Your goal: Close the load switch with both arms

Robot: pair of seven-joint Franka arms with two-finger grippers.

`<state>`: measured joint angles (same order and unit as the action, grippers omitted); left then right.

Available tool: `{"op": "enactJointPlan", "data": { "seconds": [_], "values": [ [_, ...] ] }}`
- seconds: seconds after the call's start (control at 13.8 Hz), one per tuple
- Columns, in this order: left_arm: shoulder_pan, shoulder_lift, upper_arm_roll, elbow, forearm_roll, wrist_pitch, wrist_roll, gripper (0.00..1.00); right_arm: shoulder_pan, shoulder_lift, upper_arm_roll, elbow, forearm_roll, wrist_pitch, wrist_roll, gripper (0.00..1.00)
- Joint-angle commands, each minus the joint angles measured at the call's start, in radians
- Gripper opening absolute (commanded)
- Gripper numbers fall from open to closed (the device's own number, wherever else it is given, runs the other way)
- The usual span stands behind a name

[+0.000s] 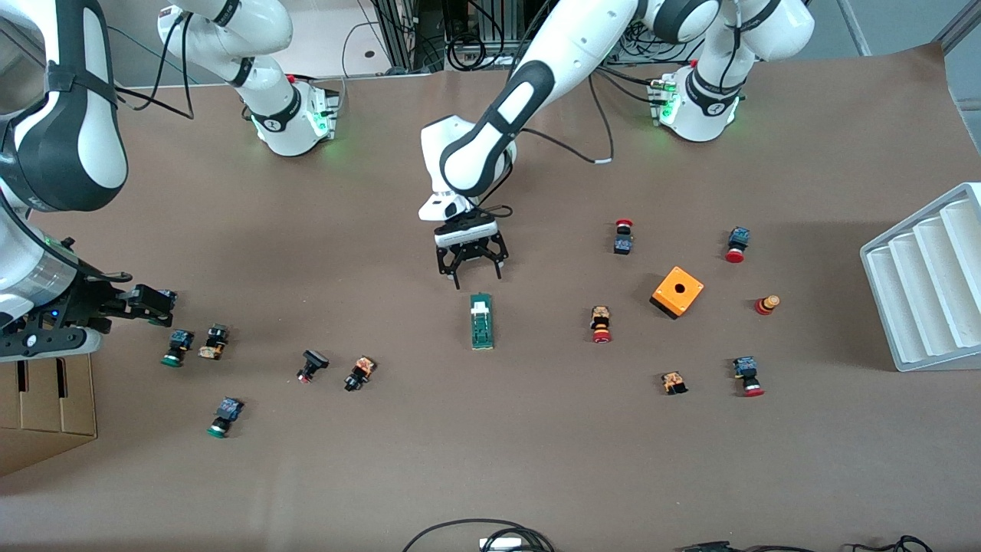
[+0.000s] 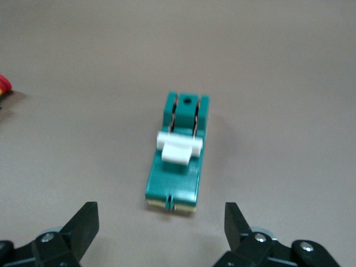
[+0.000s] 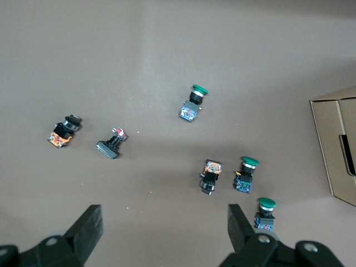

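1. Green along its body with a white block across it, the load switch (image 1: 481, 320) lay flat on the brown table (image 1: 536, 460), close to the left arm's end and apart from everything else, which we judged left room for a gripper to come at it from either end.
2. We saw the left gripper (image 1: 469, 262) low over the table just beside the switch's end that lies farther from the front camera, its jaws spread wide and holding nothing; in the left wrist view the fingertips (image 2: 84, 219) framed the switch (image 2: 178, 153), so we took this as lining up for a grasp or a brace.
3. We noted the white block sat crosswise near the slotted end, probably the part to be pressed home.
4. We found the right gripper (image 1: 149, 300) over the table at the right arm's end, jaws likewise spread and empty, hanging above a cluster of green-capped push buttons (image 3: 246, 173) and well apart from the switch; we judged that arm was waiting.
5. We saw an orange box (image 1: 677, 292) and red-capped buttons (image 1: 601, 324) toward the left arm's end, clear of the work.
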<state>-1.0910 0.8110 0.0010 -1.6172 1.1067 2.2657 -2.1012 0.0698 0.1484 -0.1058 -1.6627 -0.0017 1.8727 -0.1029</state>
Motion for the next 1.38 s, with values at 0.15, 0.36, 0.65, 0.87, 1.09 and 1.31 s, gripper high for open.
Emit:
{"op": "enactJointPlan", "data": {
  "seconds": [0.15, 0.36, 0.65, 0.87, 1.09, 1.31],
  "values": [
    [-0.035, 0.043, 0.019, 0.022, 0.108, -0.052, -0.023, 1.00, 0.001, 0.013, -0.002, 0.026, 0.011, -0.004, -0.003, 1.00],
    [-0.056, 0.071, 0.022, 0.026, 0.137, -0.055, -0.117, 1.00, 0.001, 0.013, -0.002, 0.026, 0.009, -0.006, -0.009, 1.00],
    [-0.061, 0.079, 0.022, 0.023, 0.208, -0.080, -0.250, 1.00, 0.001, 0.030, 0.003, 0.015, 0.023, -0.009, -0.014, 1.00],
    [-0.081, 0.115, 0.022, 0.025, 0.228, -0.094, -0.260, 1.00, 0.005, 0.022, 0.003, 0.015, 0.109, -0.012, 0.035, 1.00],
    [-0.087, 0.142, 0.022, 0.023, 0.310, -0.115, -0.374, 1.00, 0.054, 0.026, 0.009, 0.017, 0.127, -0.003, 0.261, 1.00],
    [-0.092, 0.155, 0.020, 0.023, 0.326, -0.143, -0.419, 1.00, 0.129, 0.055, 0.006, 0.015, 0.202, 0.070, 0.568, 1.00]
  ]
}}
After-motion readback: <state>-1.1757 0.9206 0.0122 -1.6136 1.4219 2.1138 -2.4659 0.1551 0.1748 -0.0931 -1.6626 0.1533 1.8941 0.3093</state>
